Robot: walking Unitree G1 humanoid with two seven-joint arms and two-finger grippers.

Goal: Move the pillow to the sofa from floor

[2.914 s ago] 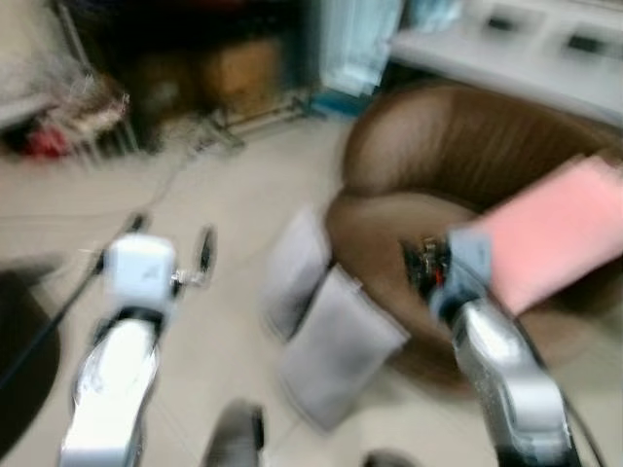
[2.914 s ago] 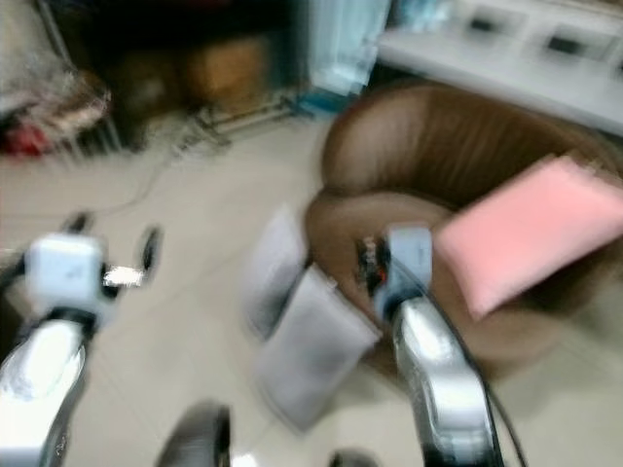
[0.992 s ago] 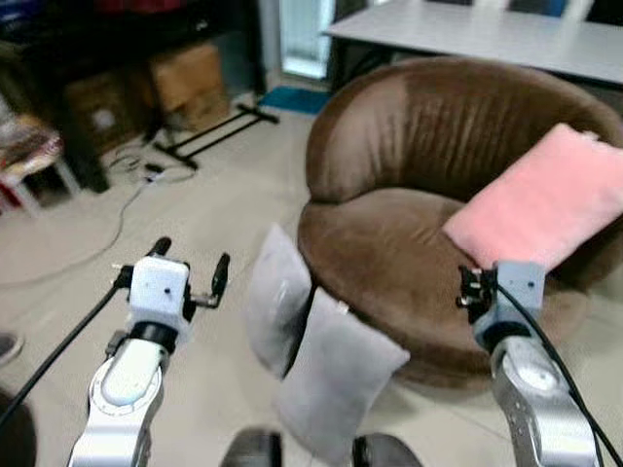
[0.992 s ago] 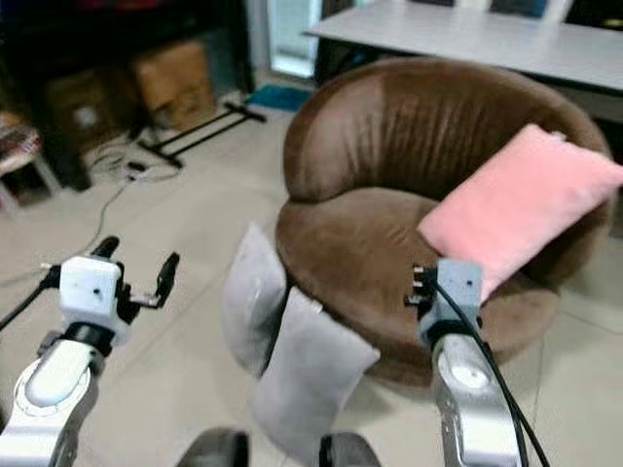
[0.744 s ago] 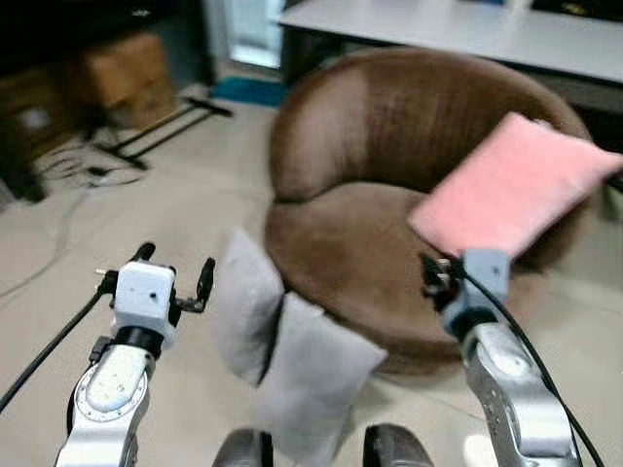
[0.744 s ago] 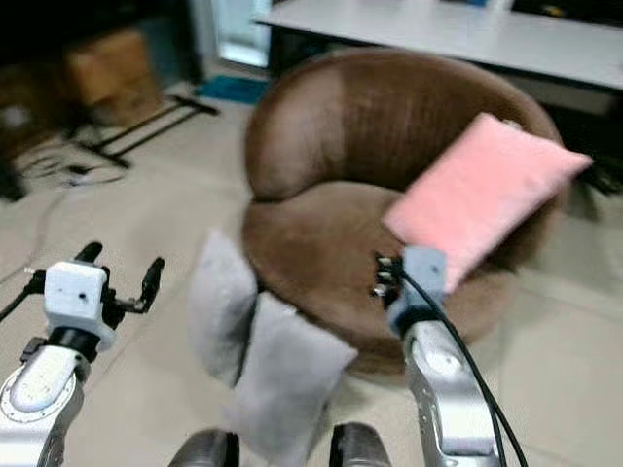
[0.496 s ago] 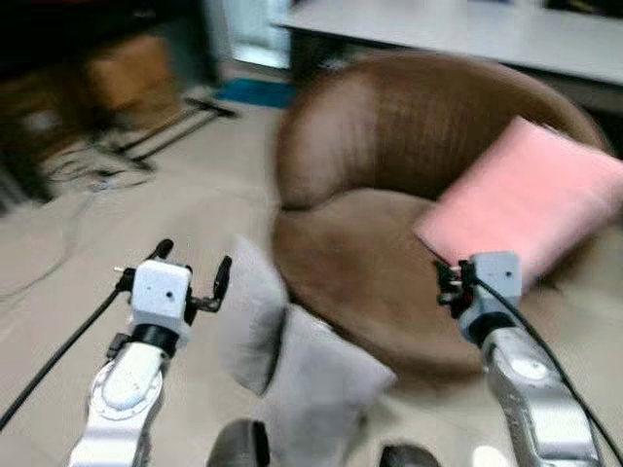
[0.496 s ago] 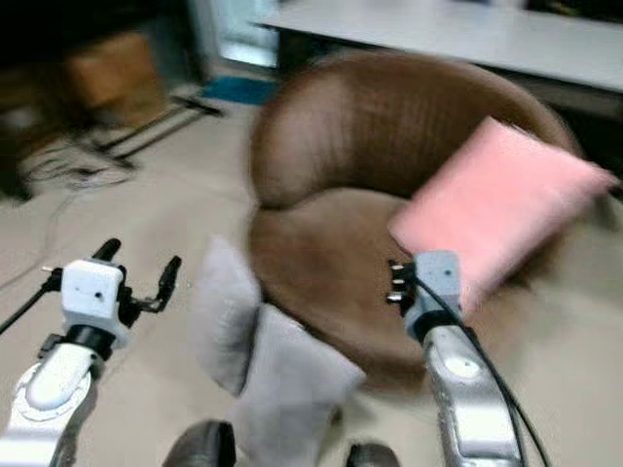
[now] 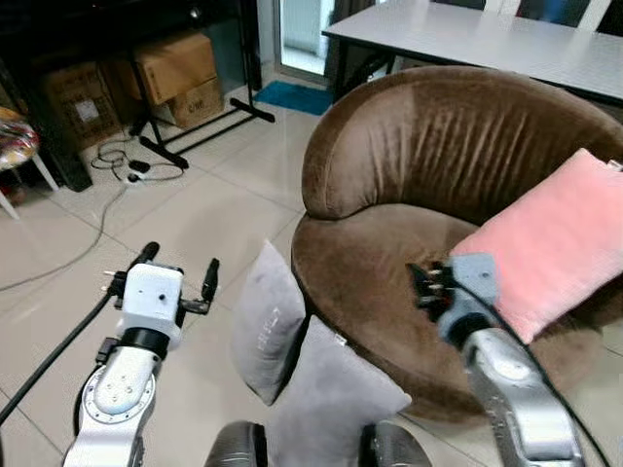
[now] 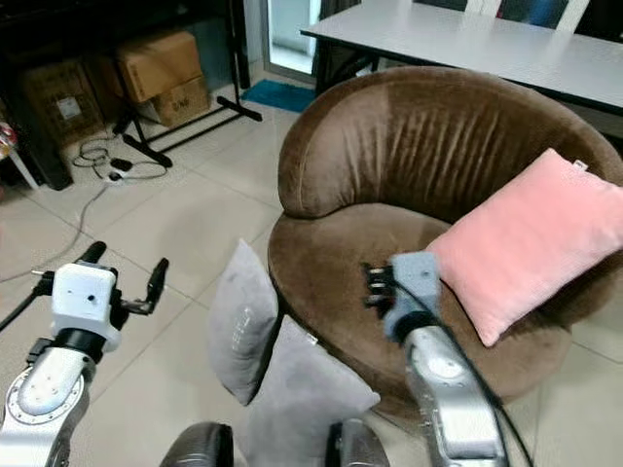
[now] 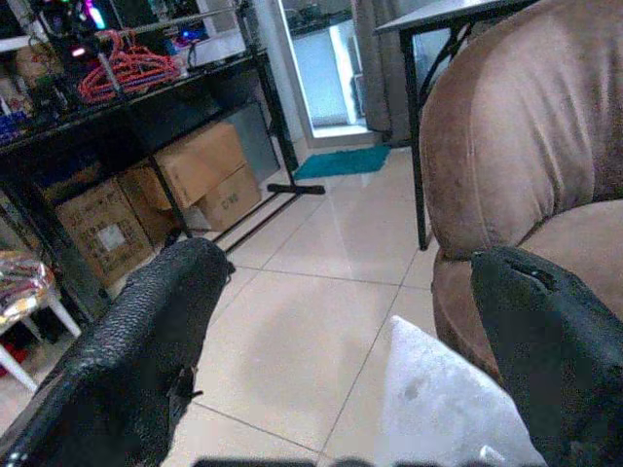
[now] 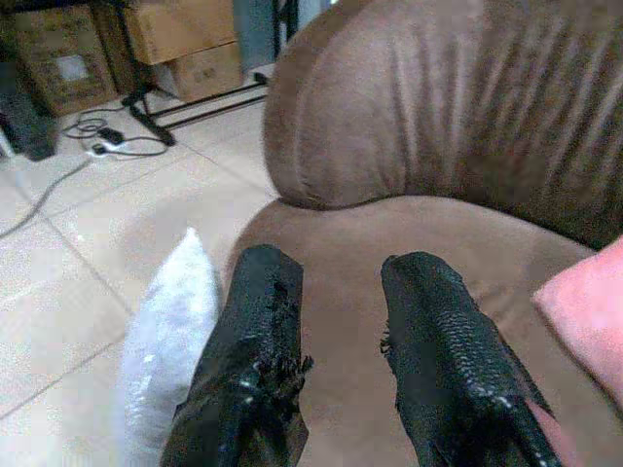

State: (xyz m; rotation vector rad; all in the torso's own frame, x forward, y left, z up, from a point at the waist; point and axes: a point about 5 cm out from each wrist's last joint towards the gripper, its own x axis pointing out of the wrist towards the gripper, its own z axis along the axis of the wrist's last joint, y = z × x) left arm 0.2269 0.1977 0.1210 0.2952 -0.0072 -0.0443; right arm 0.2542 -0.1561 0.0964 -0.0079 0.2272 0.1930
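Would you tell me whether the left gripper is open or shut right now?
Open. The left gripper hovers over the floor beside the grey pillows, its fingers spread wide apart and empty.

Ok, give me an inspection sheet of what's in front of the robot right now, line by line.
Surface: pale tiled floor, nothing spilled that I can see.
Job's things: two grey pillows stand on the floor, leaning against the front of the round brown sofa. A pink pillow already rests on its seat.
Clutter: cardboard boxes and a black stand at the far left.
End effectors: left end effector open, above the floor beside the pillows, holding nothing. Right end effector slightly open over the sofa seat, holding nothing.
Cables: a loose cord and plug on the floor; a black cable runs along the left arm.
Surroundings: grey table behind the sofa.
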